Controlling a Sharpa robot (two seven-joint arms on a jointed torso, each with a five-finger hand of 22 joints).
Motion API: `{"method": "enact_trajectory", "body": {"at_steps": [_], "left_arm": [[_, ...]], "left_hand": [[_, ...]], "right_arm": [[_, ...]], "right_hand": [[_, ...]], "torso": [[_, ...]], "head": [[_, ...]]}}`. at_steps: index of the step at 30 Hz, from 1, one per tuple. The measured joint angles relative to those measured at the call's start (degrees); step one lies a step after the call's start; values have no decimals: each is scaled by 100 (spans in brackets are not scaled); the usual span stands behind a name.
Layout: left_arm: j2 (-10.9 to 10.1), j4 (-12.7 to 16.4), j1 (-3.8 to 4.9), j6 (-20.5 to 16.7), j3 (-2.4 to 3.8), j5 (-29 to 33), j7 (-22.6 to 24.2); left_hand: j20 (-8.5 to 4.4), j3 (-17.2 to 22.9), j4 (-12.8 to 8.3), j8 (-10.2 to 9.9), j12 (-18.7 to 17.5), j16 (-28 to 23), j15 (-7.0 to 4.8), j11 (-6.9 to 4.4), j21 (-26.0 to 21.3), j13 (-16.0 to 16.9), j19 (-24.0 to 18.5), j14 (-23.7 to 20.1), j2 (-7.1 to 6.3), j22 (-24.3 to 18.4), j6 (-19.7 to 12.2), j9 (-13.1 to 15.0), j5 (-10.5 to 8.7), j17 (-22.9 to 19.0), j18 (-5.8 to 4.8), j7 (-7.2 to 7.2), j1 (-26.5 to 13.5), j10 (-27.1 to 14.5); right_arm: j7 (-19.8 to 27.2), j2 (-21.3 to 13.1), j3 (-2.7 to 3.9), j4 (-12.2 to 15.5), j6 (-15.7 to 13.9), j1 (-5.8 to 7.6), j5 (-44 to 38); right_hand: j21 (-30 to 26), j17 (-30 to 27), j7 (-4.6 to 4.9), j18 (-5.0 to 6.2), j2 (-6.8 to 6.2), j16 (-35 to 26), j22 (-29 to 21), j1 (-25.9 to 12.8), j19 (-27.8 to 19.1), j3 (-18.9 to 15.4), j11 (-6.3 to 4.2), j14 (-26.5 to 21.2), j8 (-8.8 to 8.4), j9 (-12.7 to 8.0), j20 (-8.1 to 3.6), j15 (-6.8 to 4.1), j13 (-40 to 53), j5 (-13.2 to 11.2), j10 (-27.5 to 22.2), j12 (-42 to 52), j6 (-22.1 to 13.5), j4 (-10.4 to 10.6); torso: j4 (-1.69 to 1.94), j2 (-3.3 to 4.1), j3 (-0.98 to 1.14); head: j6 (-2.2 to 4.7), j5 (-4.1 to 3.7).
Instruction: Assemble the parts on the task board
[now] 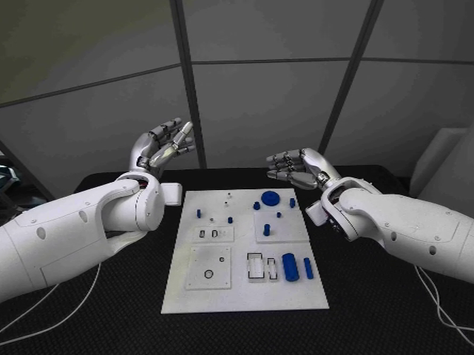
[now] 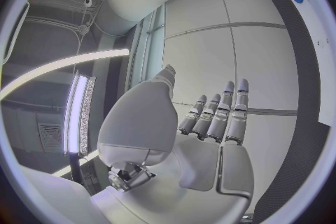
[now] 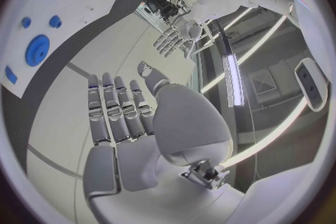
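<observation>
Left hand (image 1: 162, 148) up in the air, past the far left corner of the board (image 1: 194, 292), well off the table (image 1: 130, 296). Fingers wide and straight, nothing in them; same in the left wrist view (image 2: 210, 123).

On the board, small blue parts. Near its far edge, a round blue disc (image 1: 270, 197), with little pegs (image 1: 214, 220) to the left of it and a short post (image 1: 267, 230) just below it. Near the board's right edge, closer to the robot, a fat blue cylinder (image 1: 290, 266) lying down, with a thin bar (image 1: 308, 268) just beside it. Left of those, an oval slot (image 1: 209, 274) and some open holes.

Right hand (image 1: 297, 168) up past the far right corner of the board, above the disc but not touching. Fingers apart, a bit bent, holding nothing; open flat in the right wrist view (image 3: 122, 112).

Parts look like hard plastic: light, stiff, smooth, maybe a bit slippery. Not likely to break. Best to pinch the cylinder across its round sides, in the middle. Best to take the disc by its rim. Pegs tiny, so a soft fingertip pinch near the top. Nothing picked up yet; all the work left to do.
</observation>
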Motion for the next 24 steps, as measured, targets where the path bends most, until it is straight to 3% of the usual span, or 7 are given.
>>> {"method": "enact_trajectory", "body": {"at_steps": [2,4,9,14,20,22,24], "left_arm": [[-53,58,0,48,-1,-2,15],[-124,147,0,99,-2,-5,30],[-291,399,0,211,-2,-11,49],[-468,686,-2,310,-2,-16,50],[-569,985,-12,419,-2,-18,47],[-577,1051,-16,451,-2,-20,44],[-591,1108,-26,486,-2,-21,40]], "left_hand": [[-6,-54,-54,75,152,96,-68,-10,162,43,352,472,56,43,430,31,0,24,3,29,56,662],[-20,-113,-113,198,334,175,-179,-124,302,90,661,867,107,77,1026,80,0,52,8,87,108,1426],[-84,-211,-211,353,436,218,-311,-246,456,96,1065,1363,158,99,1952,129,0,107,7,243,158,1977],[-107,-265,-232,358,436,218,-330,-251,456,87,1114,1408,158,99,2065,121,0,113,8,293,158,2032],[-126,-296,-264,358,436,184,-341,-281,480,88,1199,1475,180,90,2090,98,0,122,9,276,181,2063],[-130,-320,-288,331,436,157,-350,-271,488,82,1220,1484,197,91,2090,93,0,126,9,276,163,2093],[-148,-320,-288,331,436,152,-350,-271,488,82,1238,1484,204,91,2112,93,0,126,9,298,157,2093]], "right_arm": [[-28,16,0,-41,0,68,-315],[-76,36,-1,-95,7,153,-642],[-262,86,1,-215,81,373,-1331],[-536,151,2,-304,214,576,-2019],[-984,212,5,-305,495,722,-2951],[-1141,237,5,-295,618,755,-3239],[-1318,269,5,-276,765,776,-3559]], "right_hand": [[47,8,40,0,0,0,0,0,112,59,-28,188,0,0,-26,-40,0,0,160,-1,167,3],[105,18,89,-1,-25,0,9,24,244,120,-62,395,0,0,-59,-85,3,-26,332,-51,330,-7],[250,51,93,-1,-117,30,42,-14,529,269,-136,827,-34,6,-159,-197,9,-31,668,-107,612,2],[506,128,17,-1,-239,102,134,-41,890,422,-244,1311,-34,13,-318,-349,20,-64,1006,-151,843,26],[953,308,-63,-1,-380,288,350,-20,1314,514,-368,1935,-72,12,-539,-541,20,-96,1284,-202,1047,35],[1700,668,-168,0,-590,692,756,-17,1838,545,-496,2808,-124,18,-851,-781,26,-135,1512,-228,1227,66],[2051,858,-208,-1,-615,895,956,-28,1979,556,-534,3015,-139,17,-974,-869,26,-135,1552,-228,1268,76]], "torso": [[3,31,3],[10,59,4],[41,164,0],[80,285,-18],[146,437,-53],[174,486,-65],[198,528,-77]], "head": [[10,-14],[16,-21],[50,-59],[81,-96],[86,-168],[86,-197],[84,-215]]}}
